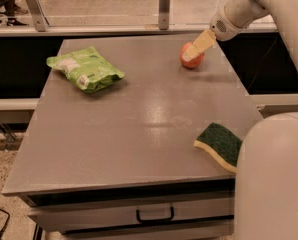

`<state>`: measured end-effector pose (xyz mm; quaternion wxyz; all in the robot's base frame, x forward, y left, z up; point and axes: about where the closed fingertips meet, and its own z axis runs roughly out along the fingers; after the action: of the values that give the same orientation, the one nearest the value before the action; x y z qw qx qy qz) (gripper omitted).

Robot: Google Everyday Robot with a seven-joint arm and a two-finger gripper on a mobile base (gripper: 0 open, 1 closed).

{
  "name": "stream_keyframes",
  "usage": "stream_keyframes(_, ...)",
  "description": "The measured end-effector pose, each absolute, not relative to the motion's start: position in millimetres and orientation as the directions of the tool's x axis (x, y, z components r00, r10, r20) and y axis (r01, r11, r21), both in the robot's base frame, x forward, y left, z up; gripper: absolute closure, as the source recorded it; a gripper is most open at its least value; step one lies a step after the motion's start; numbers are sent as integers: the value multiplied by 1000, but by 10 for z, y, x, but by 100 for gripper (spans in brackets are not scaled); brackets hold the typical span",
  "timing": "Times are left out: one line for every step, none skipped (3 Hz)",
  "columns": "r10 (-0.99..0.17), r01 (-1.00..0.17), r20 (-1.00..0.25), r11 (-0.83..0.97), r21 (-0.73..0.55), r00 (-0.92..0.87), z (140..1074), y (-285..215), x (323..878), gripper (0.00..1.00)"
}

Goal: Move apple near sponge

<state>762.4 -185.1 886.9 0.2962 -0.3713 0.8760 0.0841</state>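
Note:
The orange-red apple [195, 63] sits at the far right of the grey table [139, 119]. My gripper [191, 53] reaches in from the upper right and its pale tip lies over the apple's top left side, touching or just in front of it. The sponge [220, 143], dark green on a pale yellow base, lies at the table's near right edge, well apart from the apple and partly hidden by my white body.
A crinkly light-green snack bag [84, 68] lies at the far left of the table. My white body [274, 179] fills the lower right corner. A drawer with a handle [154, 216] is under the tabletop. A rail and glass run behind the table.

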Motion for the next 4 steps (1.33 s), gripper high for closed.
stream_keyframes(-587, -699, -578, 714, -41, -567, 8757, -1759, 7664, 0)
stream_keyframes(-588, -699, -564, 714, -26, -580, 8690, -1702, 7674, 16)
stream_keyframes(-593, -703, -557, 711, -23, -581, 8709, -1682, 7625, 47)
stream_keyframes(-610, -721, -560, 692, -32, -561, 8809, -1653, 7500, 78)
